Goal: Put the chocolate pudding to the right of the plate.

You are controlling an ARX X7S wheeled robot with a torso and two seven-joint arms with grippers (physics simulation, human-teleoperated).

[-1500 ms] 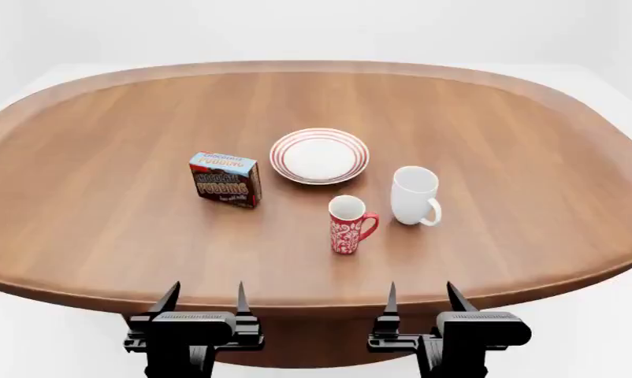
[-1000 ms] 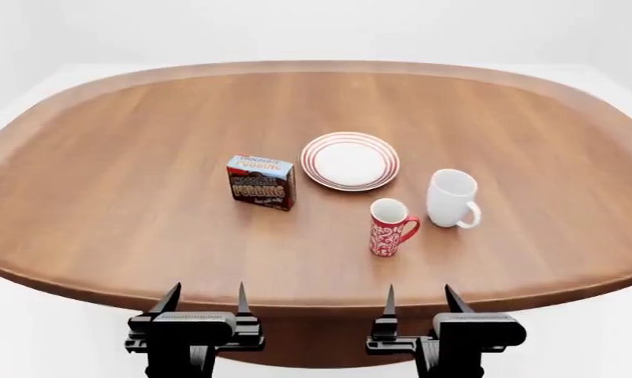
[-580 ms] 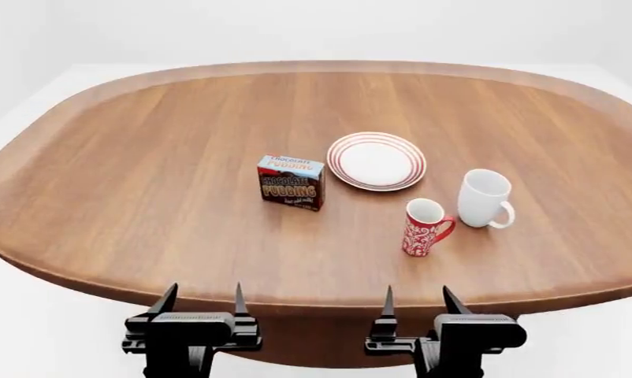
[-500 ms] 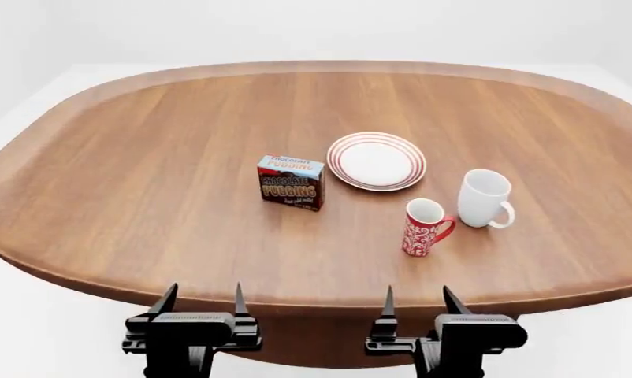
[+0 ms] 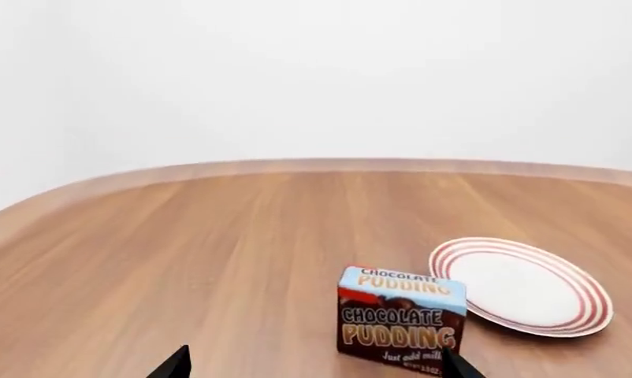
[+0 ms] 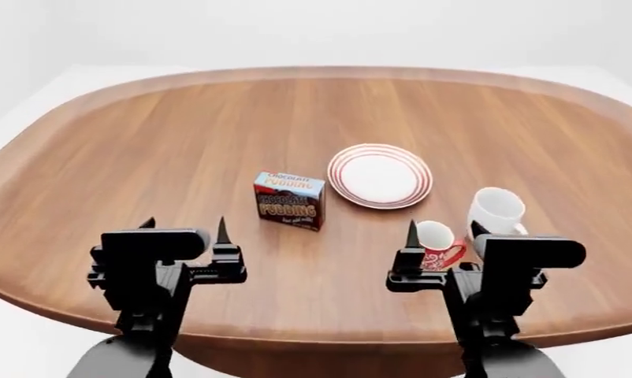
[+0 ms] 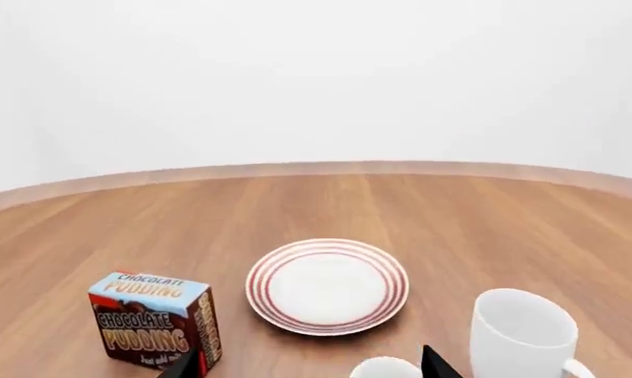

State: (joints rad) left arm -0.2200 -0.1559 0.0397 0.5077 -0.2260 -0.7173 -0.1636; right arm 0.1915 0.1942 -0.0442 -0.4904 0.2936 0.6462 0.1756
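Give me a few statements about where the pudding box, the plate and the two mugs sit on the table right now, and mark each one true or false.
1. The chocolate pudding stands left of the plate. True.
2. The pudding box rests on top of the plate. False: it stands on the table, beside the plate and apart from it.
3. The white mug is right of the red mug. True.
4. The left tool is shut on the pudding box. False: it is open and holds nothing.
5. The right tool is open. True.
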